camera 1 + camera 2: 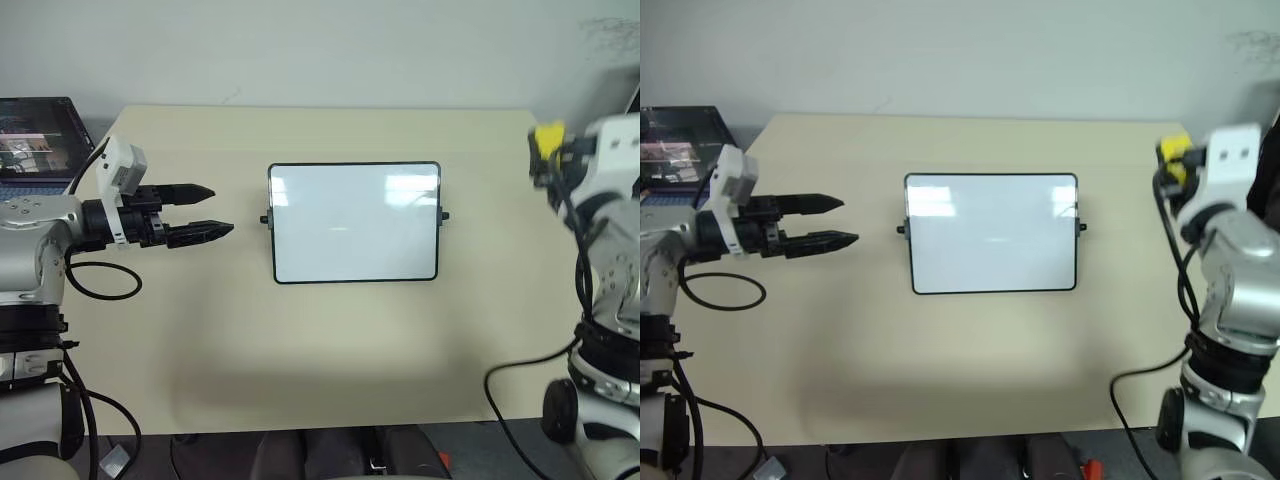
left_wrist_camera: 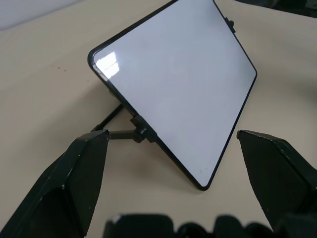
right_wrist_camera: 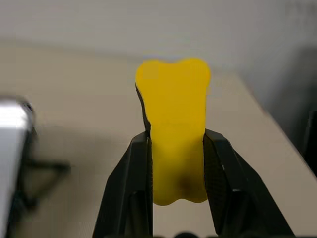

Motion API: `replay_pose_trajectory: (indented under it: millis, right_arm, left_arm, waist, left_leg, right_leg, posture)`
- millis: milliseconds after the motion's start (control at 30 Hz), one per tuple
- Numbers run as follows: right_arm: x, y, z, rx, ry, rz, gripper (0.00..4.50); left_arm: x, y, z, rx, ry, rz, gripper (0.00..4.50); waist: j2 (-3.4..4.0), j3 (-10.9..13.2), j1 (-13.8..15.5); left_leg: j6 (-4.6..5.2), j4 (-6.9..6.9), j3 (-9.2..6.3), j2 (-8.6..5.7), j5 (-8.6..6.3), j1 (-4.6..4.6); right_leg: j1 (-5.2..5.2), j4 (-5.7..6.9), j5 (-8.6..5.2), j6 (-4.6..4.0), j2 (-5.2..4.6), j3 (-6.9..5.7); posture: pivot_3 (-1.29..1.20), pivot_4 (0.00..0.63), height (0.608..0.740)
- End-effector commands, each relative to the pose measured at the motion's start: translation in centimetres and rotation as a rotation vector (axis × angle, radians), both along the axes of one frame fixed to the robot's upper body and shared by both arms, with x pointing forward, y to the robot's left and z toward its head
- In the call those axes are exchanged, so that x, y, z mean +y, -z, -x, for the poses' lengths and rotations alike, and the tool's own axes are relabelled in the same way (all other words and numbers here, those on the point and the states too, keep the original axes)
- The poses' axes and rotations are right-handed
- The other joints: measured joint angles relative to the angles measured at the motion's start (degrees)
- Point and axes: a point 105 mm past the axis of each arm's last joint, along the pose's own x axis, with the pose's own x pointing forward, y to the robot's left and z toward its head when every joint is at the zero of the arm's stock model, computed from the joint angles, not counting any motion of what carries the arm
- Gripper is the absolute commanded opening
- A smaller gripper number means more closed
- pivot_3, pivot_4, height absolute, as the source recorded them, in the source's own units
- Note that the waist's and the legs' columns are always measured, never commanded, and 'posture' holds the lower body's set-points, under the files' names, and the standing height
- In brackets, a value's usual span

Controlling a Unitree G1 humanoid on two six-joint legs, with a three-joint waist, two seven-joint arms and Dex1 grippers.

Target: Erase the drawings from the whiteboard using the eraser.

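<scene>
The whiteboard (image 1: 354, 222) stands propped in the middle of the beige table (image 1: 300, 350), its glossy white face bare of any marks; the drawings are not visible on it. My left gripper (image 1: 205, 212) hovers open to the board's left, its black fingers pointing at the board's left edge, nothing between them. In the left wrist view the whiteboard (image 2: 183, 84) leans on its stand beyond the open fingers. My right gripper (image 3: 176, 163) is shut on the yellow eraser (image 3: 174, 134), held up at the table's far right, well off the board. The eraser (image 1: 546, 140) shows as a yellow block there.
A dark laptop (image 1: 35, 140) sits at the table's back left corner, behind my left arm. Black cables hang from both arms along the table's sides. A pale wall rises behind the table.
</scene>
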Motion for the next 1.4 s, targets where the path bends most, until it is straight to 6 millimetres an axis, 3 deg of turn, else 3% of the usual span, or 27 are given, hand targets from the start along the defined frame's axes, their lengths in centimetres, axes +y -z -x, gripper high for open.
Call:
replay_pose_trajectory:
  millis: [33,167,533,667,867,1000,1333,1400]
  right_arm:
    - [-0.5,1.6,1.7,0.098,-0.028,0.005,1.02]
    - [-1.8,4.3,2.9,0.217,0.015,0.007,1.02]
    - [-2.5,7.3,3.4,0.359,0.009,0.011,1.02]
    - [-4.1,8.7,4.3,0.444,0.058,0.065,1.02]
    - [-5.6,8.8,5.3,0.471,0.084,0.098,1.02]
    - [-5.6,9.0,5.3,0.469,0.082,0.08,1.02]
    - [-5.8,8.3,5.4,0.449,0.084,0.072,4.36]
    - [-5.8,7.6,5.2,0.436,0.078,0.093,4.48]
  left_arm:
    - [-0.2,-1.1,0.0,-0.042,0.015,-0.007,4.5]
    - [-0.2,-1.1,0.0,-0.041,0.017,-0.008,4.5]
    - [-0.2,-1.1,0.0,-0.038,0.018,-0.011,4.5]
    - [-0.1,-1.2,0.1,-0.038,0.012,-0.012,4.5]
    - [0.0,-1.3,0.1,-0.04,0.005,-0.013,4.5]
    - [-0.1,-1.2,0.1,-0.04,0.006,-0.013,4.5]
    - [-0.1,-1.3,-0.1,-0.045,0.005,-0.012,4.5]
    - [-0.1,-1.3,-0.1,-0.046,0.004,-0.015,4.5]
  waist:
    - [0.1,0.1,-0.1]
    - [0.11,0.1,-0.5]
    - [0.1,0.1,-0.6]
    - [0.1,0.1,-0.3]
    - [0.1,0.1,-0.2]
    - [0.1,0.1,-0.3]
    - [0.1,0.1,-0.2]
    - [0.1,0.1,-0.2]
  left_leg:
    - [0.0,0.0,-0.01,0.0,0.0,0.0]
    - [0.0,0.01,0.0,0.0,0.0,0.04]
    - [0.01,0.04,0.01,0.0,0.0,0.04]
    - [0.01,0.03,-0.01,0.0,0.0,0.04]
    - [0.01,0.06,0.0,0.0,0.0,0.04]
    - [0.01,0.06,0.0,0.01,0.0,0.06]
    - [0.01,0.07,0.0,0.0,0.0,0.05]
    - [0.01,0.07,-0.01,0.01,0.0,0.05]
  right_leg:
    - [0.0,0.02,0.0,0.0,0.01,0.0]
    - [0.0,0.02,0.0,0.01,0.07,0.05]
    - [0.03,0.0,0.0,0.02,0.19,0.05]
    - [0.02,0.0,0.0,0.02,0.19,0.03]
    - [0.04,0.0,0.0,0.03,0.19,0.04]
    - [0.04,0.01,0.0,0.03,0.21,0.04]
    - [0.04,0.02,0.0,0.04,0.21,0.04]
    - [0.04,0.02,0.0,0.04,0.21,0.03]
  posture:
    - [0.0,0.15,0.74]
    - [0.0,0.15,0.74]
    - [0.0,0.15,0.74]
    - [0.0,0.15,0.74]
    - [0.0,0.15,0.74]
    - [0.0,0.15,0.74]
    - [0.0,0.15,0.74]
    - [0.0,0.15,0.74]
